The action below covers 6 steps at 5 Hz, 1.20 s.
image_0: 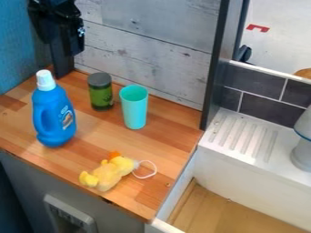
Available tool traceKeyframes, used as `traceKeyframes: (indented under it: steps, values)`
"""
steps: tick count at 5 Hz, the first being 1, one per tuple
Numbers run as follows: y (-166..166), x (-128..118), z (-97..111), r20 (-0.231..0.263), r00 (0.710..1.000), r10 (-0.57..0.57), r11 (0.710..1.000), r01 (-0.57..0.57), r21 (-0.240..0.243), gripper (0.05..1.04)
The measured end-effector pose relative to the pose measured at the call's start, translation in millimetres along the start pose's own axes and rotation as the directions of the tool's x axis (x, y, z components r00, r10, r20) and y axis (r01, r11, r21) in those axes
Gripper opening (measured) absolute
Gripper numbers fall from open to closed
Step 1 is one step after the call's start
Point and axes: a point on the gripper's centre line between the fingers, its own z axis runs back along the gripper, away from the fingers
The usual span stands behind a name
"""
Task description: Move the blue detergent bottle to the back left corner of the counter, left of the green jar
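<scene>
Hanging at the back left corner of the counter, black gripper [63, 65]; can't tell whether the claw is spread or pressed together. Nearest things: smooth blue bottle [54, 116], white cap, molded side handle, upright in front of it; green jar [101, 93], squat cylinder, dark lid, to its right. Turquoise cup [134, 107], tapered, upright, just beside jar. Fuzzy yellow plush toy [107, 174] lies near front edge, pale cord loop [146, 169] beside it. Grained wood counter [91, 141]: bare strip runs between the bottle/cup line and the toy. Limits: weathered board wall [148, 57] behind, dark post [213, 77] at back right, white ribbed drainboard [246, 136] past right edge.
</scene>
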Motion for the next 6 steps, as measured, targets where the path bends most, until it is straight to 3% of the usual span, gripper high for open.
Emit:
traceKeyframes:
  steps: [1, 2, 4, 5, 6]
  values:
    - [-2, -3, -10, -0.030, 1.000, -0.001, 1.000, 0.001, -0.019, 1.008]
    - [1, -5, -16, -0.012, 1.000, -0.005, 0.999, 0.005, -0.036, 1.008]
    - [24, -20, -16, -0.025, 0.998, 0.064, 0.998, -0.065, -0.014, 1.008]
    - [26, -27, -20, -0.050, 0.997, 0.066, 0.996, -0.069, -0.051, 1.008]
    - [16, -31, -25, -0.060, 0.998, 0.028, 0.992, -0.035, -0.121, 1.008]
